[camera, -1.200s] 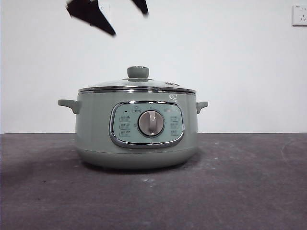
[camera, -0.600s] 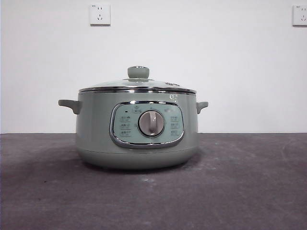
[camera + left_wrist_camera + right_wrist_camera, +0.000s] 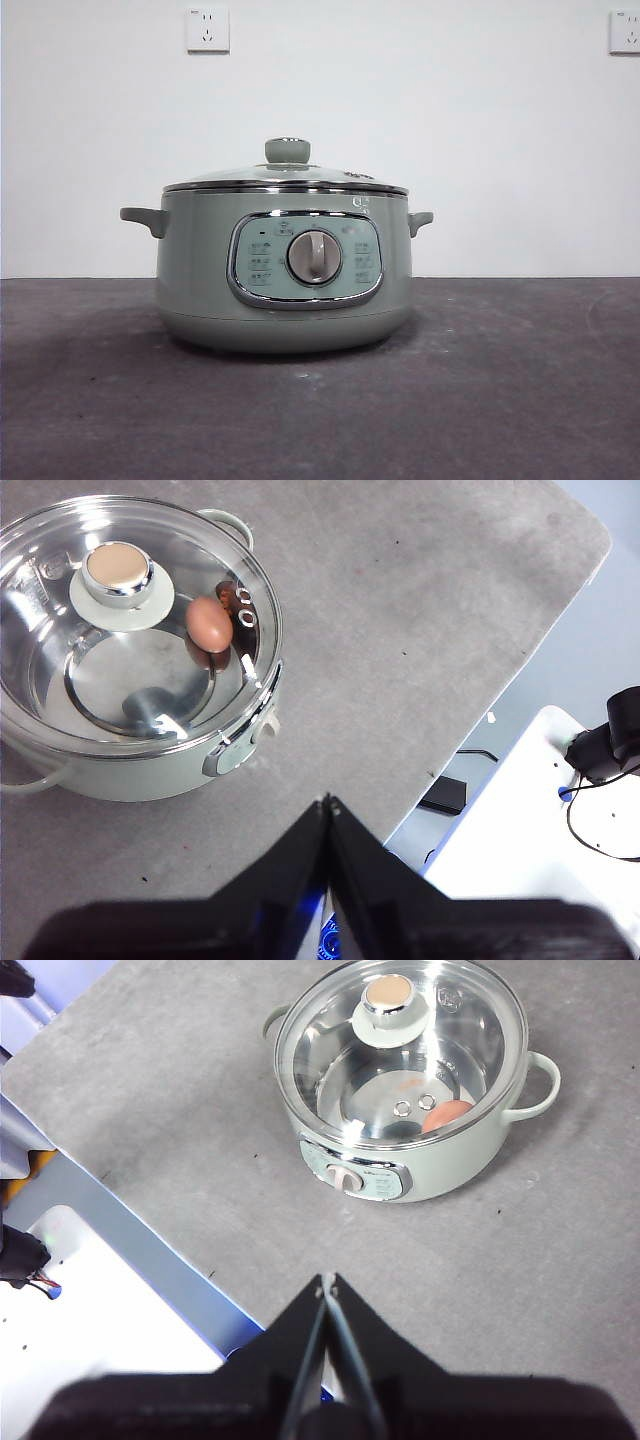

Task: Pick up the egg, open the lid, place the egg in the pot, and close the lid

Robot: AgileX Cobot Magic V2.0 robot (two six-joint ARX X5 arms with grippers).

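egg (image 3: 209,623) inside pot (image 3: 285,270) | lid (image 3: 287,178) seated on rim | your left gripper (image 3: 328,802) and right gripper (image 3: 327,1281) pinched closed, empty, high over table (image 3: 520,380) edges, well apart from pot

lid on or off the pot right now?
On. The lid sits flush on the pot rim in all views, and the egg shows through the glass, inside.

Pale sage-green pot (image 3: 285,290), clear glass lid (image 3: 135,630) with steel rim, reddish-brown egg (image 3: 209,623), dark grey speckled table (image 3: 500,380), white wall (image 3: 480,130).
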